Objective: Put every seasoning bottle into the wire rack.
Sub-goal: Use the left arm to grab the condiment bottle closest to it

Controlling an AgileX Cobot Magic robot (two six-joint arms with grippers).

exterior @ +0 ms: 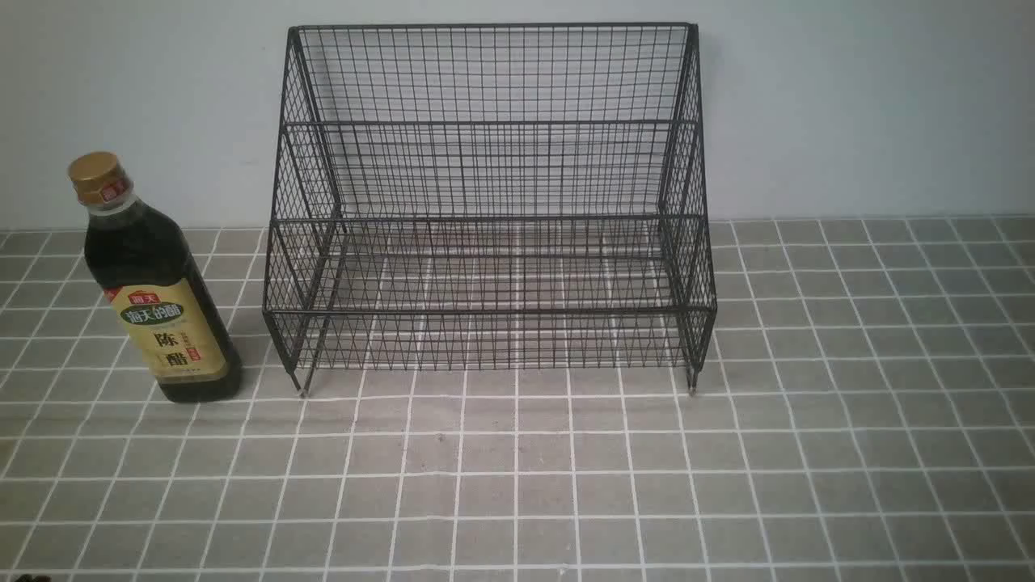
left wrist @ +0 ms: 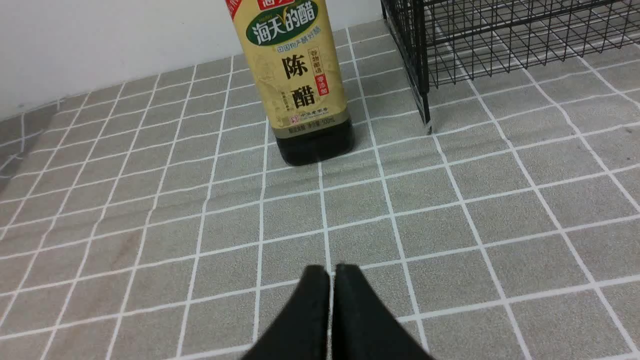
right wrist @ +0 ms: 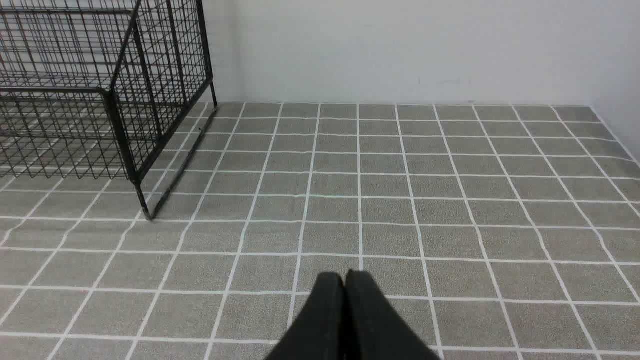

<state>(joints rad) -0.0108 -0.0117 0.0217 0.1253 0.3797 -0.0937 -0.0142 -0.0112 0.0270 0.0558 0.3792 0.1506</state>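
Observation:
The seasoning bottle (exterior: 158, 291) stands upright on the tiled table, left of the wire rack (exterior: 493, 218). It holds near-black liquid and has a gold cap and a tan-yellow label. The black wire rack is empty and stands against the back wall. In the left wrist view the seasoning bottle (left wrist: 300, 85) is ahead of my left gripper (left wrist: 332, 270), well apart from it, with the wire rack's corner (left wrist: 425, 75) beside it. My left gripper is shut and holds nothing. My right gripper (right wrist: 345, 277) is also shut and empty, with the wire rack's side (right wrist: 150, 100) far ahead. Neither arm shows in the front view.
The grey tiled table (exterior: 566, 469) stretches in front of the rack and to its right. A pale wall (exterior: 849, 105) closes the back, and in the right wrist view a second wall (right wrist: 617, 60) meets the table on the far side.

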